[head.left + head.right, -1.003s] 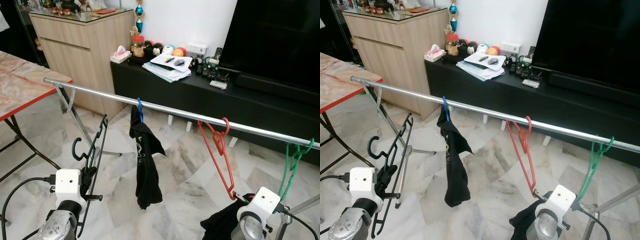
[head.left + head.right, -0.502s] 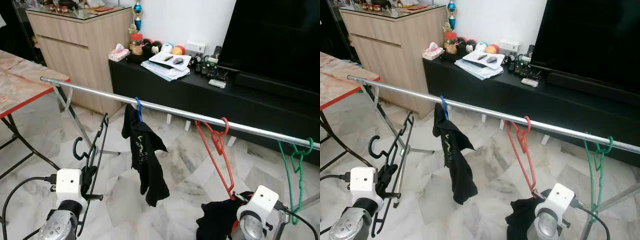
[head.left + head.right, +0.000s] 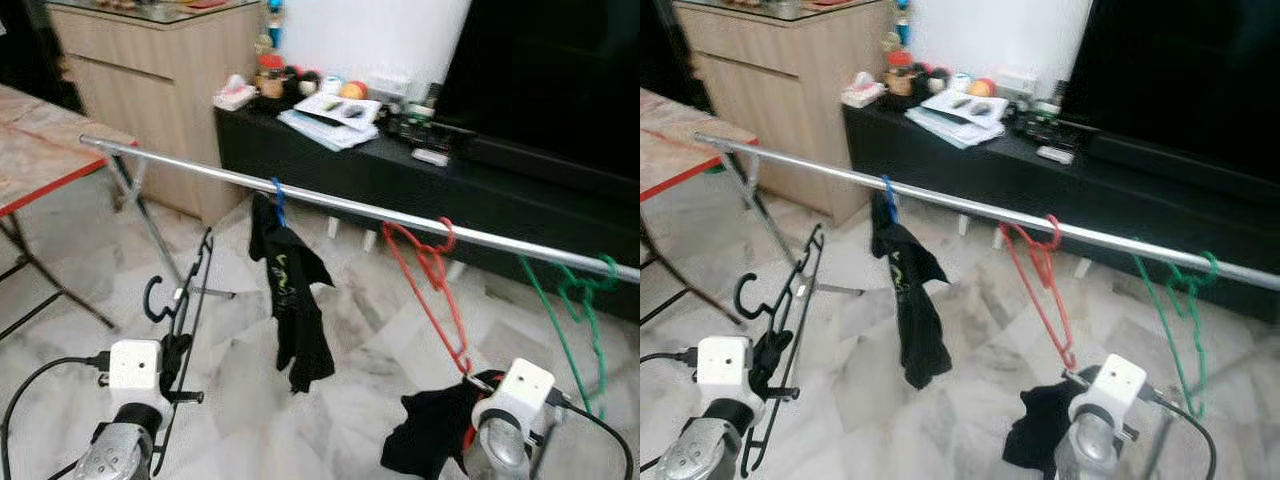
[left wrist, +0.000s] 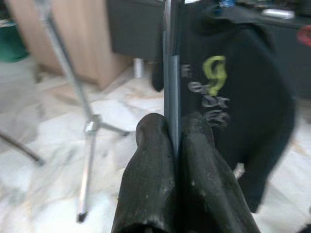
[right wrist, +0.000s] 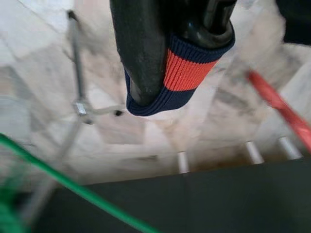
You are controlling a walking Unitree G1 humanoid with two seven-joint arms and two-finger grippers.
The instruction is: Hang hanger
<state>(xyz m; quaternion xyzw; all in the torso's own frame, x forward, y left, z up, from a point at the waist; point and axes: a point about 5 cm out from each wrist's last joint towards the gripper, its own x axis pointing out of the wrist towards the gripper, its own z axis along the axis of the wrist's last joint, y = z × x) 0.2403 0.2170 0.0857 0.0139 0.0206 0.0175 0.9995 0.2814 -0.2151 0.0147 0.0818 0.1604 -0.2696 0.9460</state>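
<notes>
A silver rail (image 3: 200,173) crosses the view. From it hang a blue hanger with a black shirt (image 3: 295,300), a red hanger (image 3: 435,290) and a green hanger (image 3: 575,320). Low on the left, my left gripper (image 4: 176,131) is shut on the thin bar of a black hanger (image 3: 190,300), held upright below the rail and left of the shirt. Low on the right, my right gripper (image 5: 177,58) is shut on a dark garment (image 3: 425,440) by its navy and orange ribbed cuff (image 5: 189,73). The garment sits right at the red hanger's bottom corner.
Behind the rail runs a black TV cabinet (image 3: 400,180) with papers and small items, a large TV (image 3: 560,80) above it. A wooden sideboard (image 3: 150,80) stands at the back left, a red-edged marble table (image 3: 40,160) at the left. The rail's stand legs (image 3: 150,230) spread over the marble floor.
The whole picture has shifted and blurred, so the camera is moving. The black shirt and the green hanger sway on the rail. Both grippers keep their holds.
</notes>
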